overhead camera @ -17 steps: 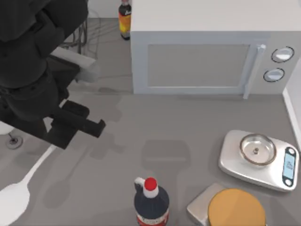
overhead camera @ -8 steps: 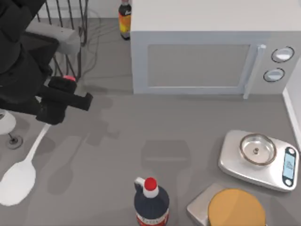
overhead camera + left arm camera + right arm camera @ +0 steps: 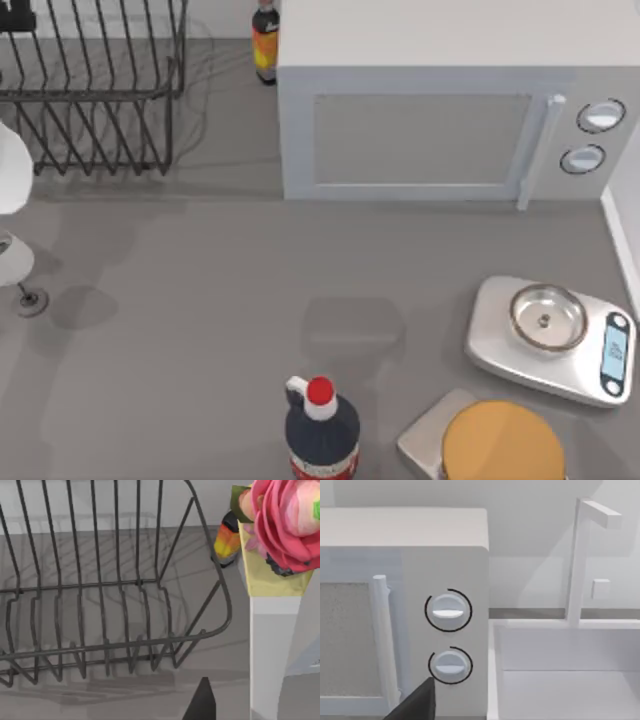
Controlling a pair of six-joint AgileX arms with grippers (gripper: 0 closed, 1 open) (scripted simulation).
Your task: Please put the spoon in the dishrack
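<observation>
Grey table (image 3: 200, 300); dishrack (image 3: 95, 95) at far left beside microwave (image 3: 440, 130); white spoon (image 3: 10, 170) at left edge; grippers' fingers unreadable.

Left arm and spoon (image 3: 12, 170) gone leftward

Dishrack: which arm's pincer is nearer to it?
Left. The left pincer hovers close by the dishrack rim; the right pincer only faces the microwave knobs from well back, over at the table's right.
</observation>
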